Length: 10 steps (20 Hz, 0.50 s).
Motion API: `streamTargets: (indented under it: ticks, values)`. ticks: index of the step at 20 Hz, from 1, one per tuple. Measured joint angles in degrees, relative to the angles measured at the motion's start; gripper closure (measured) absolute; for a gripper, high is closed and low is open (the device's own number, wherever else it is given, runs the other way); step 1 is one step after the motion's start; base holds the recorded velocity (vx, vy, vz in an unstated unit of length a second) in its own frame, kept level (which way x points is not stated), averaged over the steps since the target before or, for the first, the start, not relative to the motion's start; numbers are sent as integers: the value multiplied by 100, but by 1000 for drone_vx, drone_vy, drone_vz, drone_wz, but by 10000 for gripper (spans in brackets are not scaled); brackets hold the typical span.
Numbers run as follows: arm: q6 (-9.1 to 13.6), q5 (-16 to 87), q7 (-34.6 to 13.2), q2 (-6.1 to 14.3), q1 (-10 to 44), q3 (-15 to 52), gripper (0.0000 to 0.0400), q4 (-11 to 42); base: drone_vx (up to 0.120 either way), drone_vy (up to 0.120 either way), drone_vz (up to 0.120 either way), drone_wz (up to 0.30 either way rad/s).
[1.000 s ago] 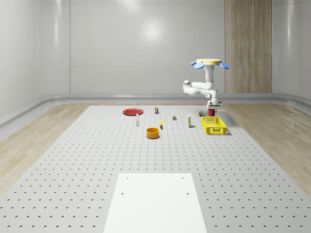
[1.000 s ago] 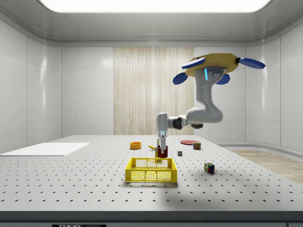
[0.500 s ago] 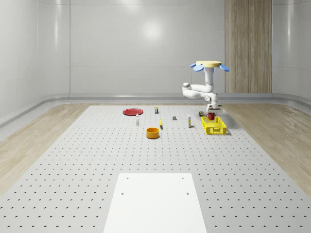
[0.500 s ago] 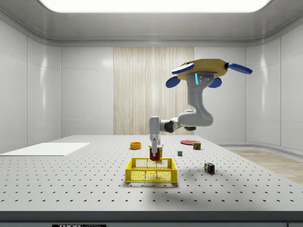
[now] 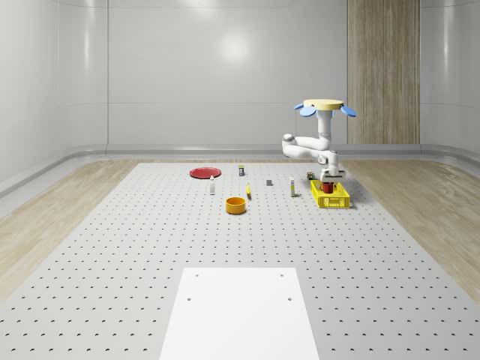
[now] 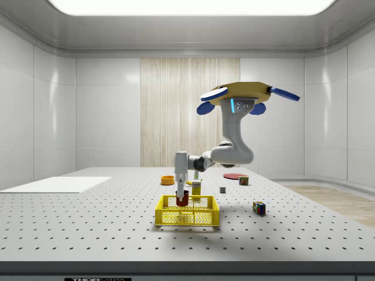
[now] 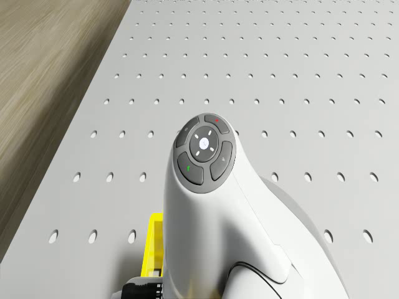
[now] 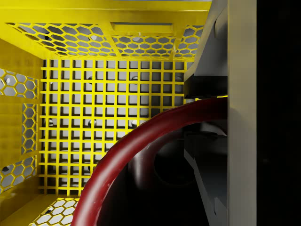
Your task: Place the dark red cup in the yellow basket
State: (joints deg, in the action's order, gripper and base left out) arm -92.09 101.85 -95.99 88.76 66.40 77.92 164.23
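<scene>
Your gripper [image 6: 181, 193] is clamped on the rim of the dark red cup [image 6: 182, 199], holding it upright just inside the top of the yellow basket [image 6: 187, 217]. In the side view, the cup's lower part sits below the basket's upper rim, toward the basket's end at that view's left, and whether its base touches the mesh floor cannot be told. From the wrist view, one dark finger [image 8: 221, 117] presses against the cup's curved red rim [image 8: 141, 141], with the basket's yellow grid floor and honeycomb walls directly beneath and around it.

Your drone [image 6: 237, 96] hovers well above the perforated table [image 6: 88, 228], off to the side view's right of the basket, with the white arm [image 6: 225, 155] reaching down and across to the cup. In the whole-scene view the drone [image 5: 324, 106] hangs just behind the basket [image 5: 331, 196].

Elsewhere on the table, well apart from the basket, you have an orange bowl [image 5: 236, 205], a red plate [image 5: 204, 173] and a small multicoloured cube [image 6: 259, 207].
</scene>
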Motion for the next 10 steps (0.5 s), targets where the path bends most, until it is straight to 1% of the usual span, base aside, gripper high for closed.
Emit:
streamTargets:
  ticks: [3, 10]
  values:
    - [-56, 123, -1, 15, 18, -132, 300, -25, 0, 0, 0, 0]
    - [-257, 630, -6, 33, 107, -673, 300, -158, 0, 0, 0, 0]
